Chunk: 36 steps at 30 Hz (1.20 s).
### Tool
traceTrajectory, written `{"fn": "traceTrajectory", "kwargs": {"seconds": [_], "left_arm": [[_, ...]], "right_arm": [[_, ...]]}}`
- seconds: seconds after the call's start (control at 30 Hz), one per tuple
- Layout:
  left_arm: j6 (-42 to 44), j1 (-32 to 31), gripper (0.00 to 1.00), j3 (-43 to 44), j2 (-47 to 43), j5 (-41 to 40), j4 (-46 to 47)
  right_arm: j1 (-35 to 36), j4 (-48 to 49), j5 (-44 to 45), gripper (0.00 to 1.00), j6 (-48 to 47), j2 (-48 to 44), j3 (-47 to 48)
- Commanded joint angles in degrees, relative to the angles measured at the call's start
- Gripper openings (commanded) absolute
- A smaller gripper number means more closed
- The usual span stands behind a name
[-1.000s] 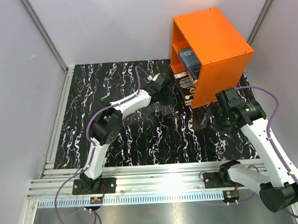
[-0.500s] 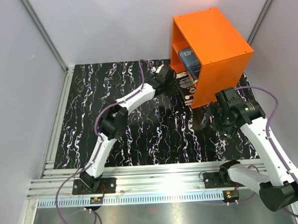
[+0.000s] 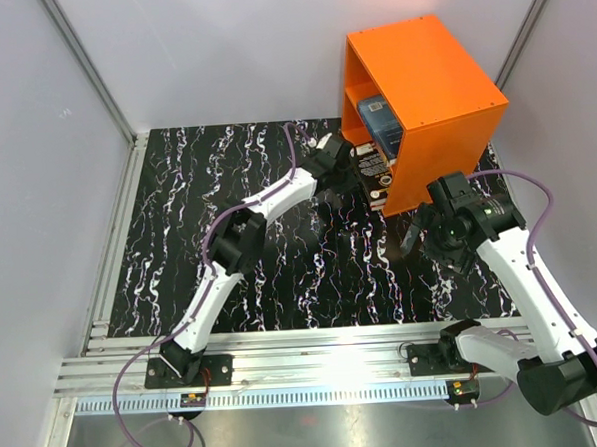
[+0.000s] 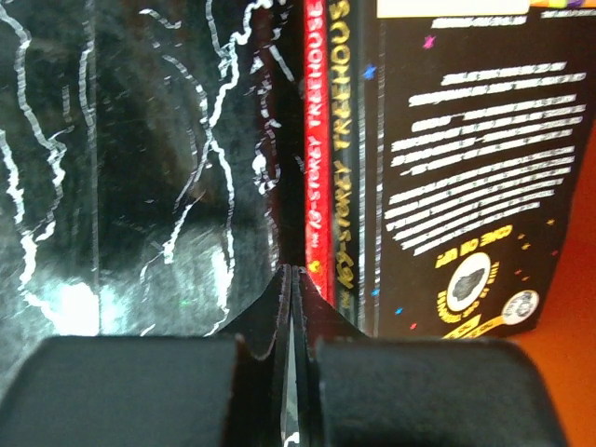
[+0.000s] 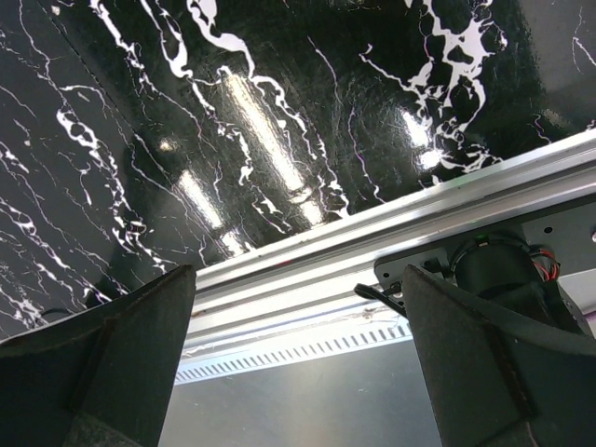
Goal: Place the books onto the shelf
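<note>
My left gripper (image 4: pixel 289 279) is clenched tight with nothing between its fingers. Its tip rests at the lower end of the red spine (image 4: pixel 318 140) of a book under a black book (image 4: pixel 466 168), which fills the right half of my left wrist view. Seen from above, this book lies with others (image 3: pixel 374 176) poking out of the lower compartment of the orange shelf (image 3: pixel 426 77) at the upper right, and a grey-blue book (image 3: pixel 378 115) sits in the upper compartment. My right gripper (image 3: pixel 410 240) hangs spread wide and empty below the shelf, apart from the books, over the marbled table (image 5: pixel 186 112) and its metal rail (image 5: pixel 307 270)
</note>
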Motion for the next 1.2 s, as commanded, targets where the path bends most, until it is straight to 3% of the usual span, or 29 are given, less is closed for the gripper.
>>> {"fn": "traceTrajectory", "kwargs": {"seconds": [0.0, 0.33, 0.57, 0.63, 0.67, 0.77, 0.97, 1.03, 1.07, 1.1, 1.13, 1.17], "left_arm": [[-0.3, 0.2, 0.0, 4.3, 0.6, 1.8, 3.7], [-0.2, 0.0, 0.0, 9.0, 3.8, 4.0, 4.7], [0.5, 0.1, 0.0, 6.3, 1.8, 4.3, 4.4], [1.6, 0.6, 0.0, 3.3, -1.4, 2.9, 4.6], [1.9, 0.9, 0.0, -2.5, -3.6, 1.4, 6.0], [4.2, 2.7, 0.0, -15.3, -14.6, -1.1, 10.8], [15.0, 5.3, 0.0, -33.6, -35.8, -6.8, 9.0], [17.7, 5.9, 0.16, -40.5, -43.5, -8.2, 7.2], [20.4, 6.1, 0.3, -42.5, -45.7, -8.1, 6.6], [21.3, 6.1, 0.83, -46.2, -48.5, -8.6, 5.6], [21.8, 6.1, 0.99, -47.7, -53.2, -10.8, 3.1], [22.6, 6.2, 0.99, -49.1, -55.9, -11.8, 1.9]], "right_arm": [[0.3, -8.0, 2.3, 1.0, -0.2, 0.5, 2.2], [0.3, -6.8, 2.4, 1.0, -0.8, 2.1, 2.5], [0.3, -6.2, 2.0, 1.0, -1.3, 2.9, 2.3], [0.3, -5.9, 1.8, 1.0, -1.4, 2.8, 2.2], [0.3, -5.8, 1.8, 1.0, -1.4, 2.8, 2.3], [0.3, -5.2, 1.3, 1.0, -1.9, 2.4, 2.7], [0.3, 1.4, -4.8, 1.0, -4.5, -2.7, 5.7], [0.3, 4.6, -8.8, 1.0, -5.4, -4.4, 7.8], [0.3, 5.4, -9.6, 1.0, -5.7, -6.2, 8.6], [0.3, 6.2, -9.1, 1.0, -5.7, -7.2, 9.2], [0.3, 6.7, -8.2, 1.0, -5.3, -8.1, 10.7], [0.3, 7.2, -7.3, 1.0, -5.2, -9.9, 11.4]]}}
